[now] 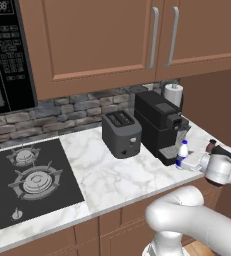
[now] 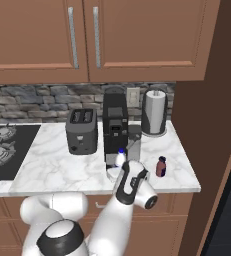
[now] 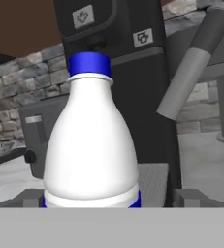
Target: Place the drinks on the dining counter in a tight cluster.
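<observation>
While my end effector (image 2: 118, 170) stands fully open and gripping nothing, the white bottle (image 3: 90, 140) with the blue cap sits right in front of it, between the fingers' line of approach, on the marble surface (image 1: 107, 175) with the stove and toaster (image 1: 121, 133). It stands just at the foot of the black coffee machine (image 1: 159, 122). The small reddish-brown bottle (image 2: 161, 166) is on the same surface, to the right of the white one and near the front edge. As I judge it, the task is barely begun: 0 drinks have reached the dining counter, and these 2 wait here. What is left, I think, is closing on the white bottle, carrying it over, then fetching the others and setting them close together.
</observation>
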Tool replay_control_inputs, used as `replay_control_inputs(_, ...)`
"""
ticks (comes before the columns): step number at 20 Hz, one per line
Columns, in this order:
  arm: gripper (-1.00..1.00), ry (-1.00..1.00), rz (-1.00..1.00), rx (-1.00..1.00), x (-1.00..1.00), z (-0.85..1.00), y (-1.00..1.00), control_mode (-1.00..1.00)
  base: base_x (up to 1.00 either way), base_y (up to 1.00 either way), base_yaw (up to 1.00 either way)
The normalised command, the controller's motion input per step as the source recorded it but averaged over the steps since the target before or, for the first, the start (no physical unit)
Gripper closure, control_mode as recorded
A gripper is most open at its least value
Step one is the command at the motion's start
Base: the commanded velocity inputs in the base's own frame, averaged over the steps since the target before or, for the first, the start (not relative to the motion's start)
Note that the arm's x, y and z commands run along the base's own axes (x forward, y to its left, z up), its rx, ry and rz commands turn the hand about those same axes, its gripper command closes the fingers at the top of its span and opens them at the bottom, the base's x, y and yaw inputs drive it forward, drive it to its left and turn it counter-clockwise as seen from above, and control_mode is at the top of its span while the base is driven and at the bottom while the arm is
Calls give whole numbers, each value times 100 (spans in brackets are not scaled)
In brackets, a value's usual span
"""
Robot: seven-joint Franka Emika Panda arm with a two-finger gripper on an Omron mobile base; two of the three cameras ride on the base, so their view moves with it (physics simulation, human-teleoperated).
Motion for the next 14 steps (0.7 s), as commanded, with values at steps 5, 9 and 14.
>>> replay_control_inputs(5, -100, 0, 0, 0, 8, -6, 5, -100, 0, 0, 0)
replay_control_inputs(9, -100, 0, 0, 0, 7, -5, 8, -100, 0, 0, 0)
replay_control_inputs(14, 100, 0, 0, 0, 6, 0, 7, -100, 0, 0, 0)
